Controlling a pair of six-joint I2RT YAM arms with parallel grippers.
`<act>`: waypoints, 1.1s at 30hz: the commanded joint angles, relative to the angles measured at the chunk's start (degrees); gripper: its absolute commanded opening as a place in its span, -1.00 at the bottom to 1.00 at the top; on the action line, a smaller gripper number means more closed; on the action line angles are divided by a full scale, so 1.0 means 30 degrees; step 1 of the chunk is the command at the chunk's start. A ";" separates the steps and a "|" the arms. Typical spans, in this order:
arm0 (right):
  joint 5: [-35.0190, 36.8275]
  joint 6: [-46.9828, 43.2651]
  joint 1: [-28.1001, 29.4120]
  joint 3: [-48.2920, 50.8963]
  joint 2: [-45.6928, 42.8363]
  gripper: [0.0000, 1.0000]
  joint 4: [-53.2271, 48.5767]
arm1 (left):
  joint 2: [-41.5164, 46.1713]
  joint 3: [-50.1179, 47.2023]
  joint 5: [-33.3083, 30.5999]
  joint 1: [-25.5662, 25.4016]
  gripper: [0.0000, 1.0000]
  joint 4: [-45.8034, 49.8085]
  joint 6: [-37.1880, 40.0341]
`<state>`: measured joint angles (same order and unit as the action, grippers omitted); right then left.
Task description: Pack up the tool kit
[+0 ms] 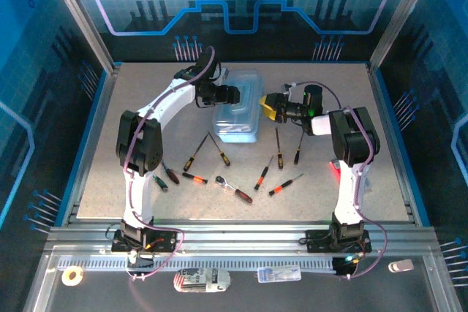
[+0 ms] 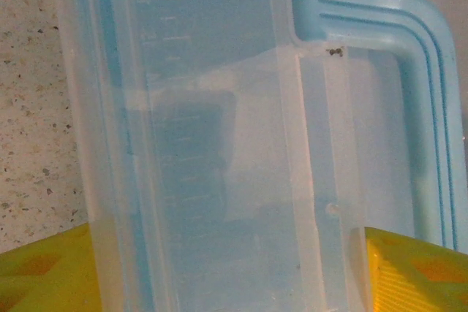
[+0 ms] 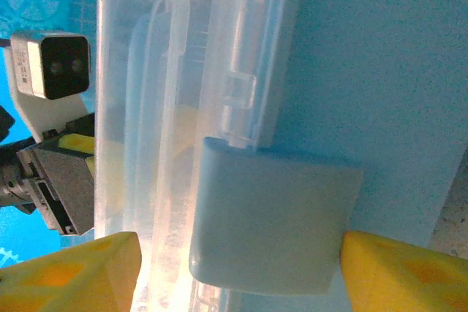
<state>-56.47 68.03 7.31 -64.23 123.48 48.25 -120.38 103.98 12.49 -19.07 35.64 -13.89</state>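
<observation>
Red-and-black screwdrivers [image 1: 194, 177] lie fanned over the speckled table [image 1: 102, 180], all on the base side of both sets of fingertips, and the ratchet wrench [image 1: 234, 188] sits among them. None of it is packed yet, and if either grip has anything in it, it is only the left one, with the box! Move out from the tools and the pale-blue tool box [image 1: 238, 111] stands directly between the two grippers, lid [image 2: 205, 107] down as far as I can judge. The left gripper [image 1: 232, 95] comes at it from one long side. On its wrist camera the yellow fingers [image 2: 44, 275] are spread wide with the translucent wall and lid running up between them, and the blue handle [image 2: 428, 107] curves away beyond the far fingertip. Whether the pads press on the plastic, I can't tell. It reads as a bracing stance, there to stop the light box from skating. Opposite, the right gripper [image 1: 270, 106] faces the other long side, fingers [image 3: 73, 272] also parted, and the blue latch [image 3: 270, 217] sits squarely in the gap. One fingertip is just beside the latch's edge and the other stands off it, so nothing is clamped. That framing looks deliberate to me, because the clasp has to be flipped before any tool can go in. The risk is the box tipping or sliding toward the left fingers if that latch is stiff.
</observation>
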 commanded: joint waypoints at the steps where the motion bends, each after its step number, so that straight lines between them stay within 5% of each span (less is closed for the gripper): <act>1: -0.0924 0.2842 -0.0131 -0.0062 0.0908 0.44 0.4357 | -0.0640 -0.0667 0.0899 -0.0118 0.34 0.1090 -0.0349; 16: -0.0925 0.1678 0.0449 -0.0300 0.1122 0.38 0.2427 | -0.1098 0.0010 -0.0308 -0.0569 0.31 0.1901 -0.0191; 24: -0.1115 0.7706 0.0034 -0.0340 0.1930 0.25 0.9935 | -0.1995 0.0176 -0.2248 -0.0836 0.31 0.2791 -0.0233; 33: -0.1158 0.8160 -0.0393 -0.0011 0.0978 0.22 1.1074 | -0.2625 0.0235 -0.3827 -0.0850 0.29 0.3629 -0.0409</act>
<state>-57.23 90.43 6.50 -63.72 130.21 69.49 -121.99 106.80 8.19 -20.73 37.80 -15.05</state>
